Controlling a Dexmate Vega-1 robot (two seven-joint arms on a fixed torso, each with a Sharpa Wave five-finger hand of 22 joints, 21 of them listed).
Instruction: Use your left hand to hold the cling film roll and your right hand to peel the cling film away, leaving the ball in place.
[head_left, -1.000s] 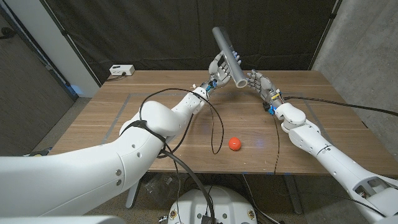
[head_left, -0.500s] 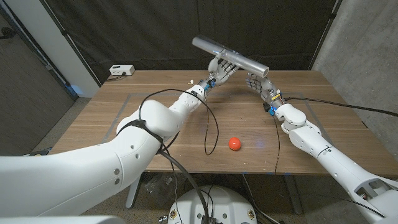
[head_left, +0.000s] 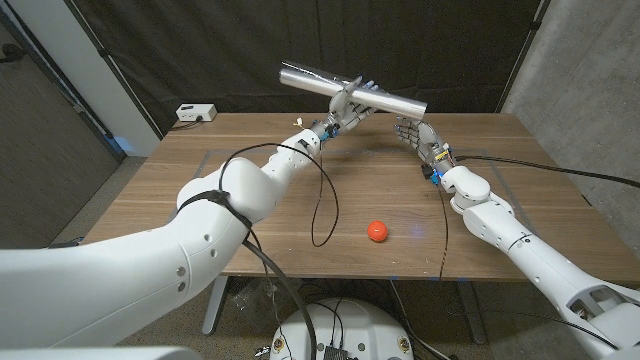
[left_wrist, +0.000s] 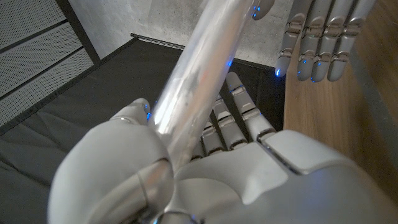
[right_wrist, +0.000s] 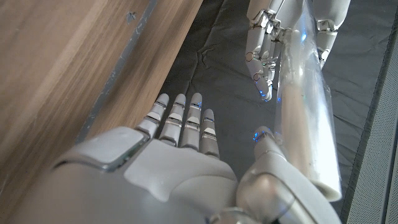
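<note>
cling film roll (head_left: 350, 90) gripped in left hand (head_left: 347, 105) — raised, right hand (head_left: 413, 133) fingers beside its end

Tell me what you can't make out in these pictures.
- Loose film on the roll: too fine, head view.
- Whether the right hand touches the roll: thumb tip looks close, contact unclear.
- Roll's ends: cut off, left wrist view.
- Left hand grip: its own back hides it.

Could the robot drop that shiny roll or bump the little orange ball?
Maybe. The left hand holds the cling film roll high above the table, gripped near its middle, so it might tip or slip out. The right hand is open beside the roll's end and could knock it. The ball lies loose below; a falling roll could send it rolling.
</note>
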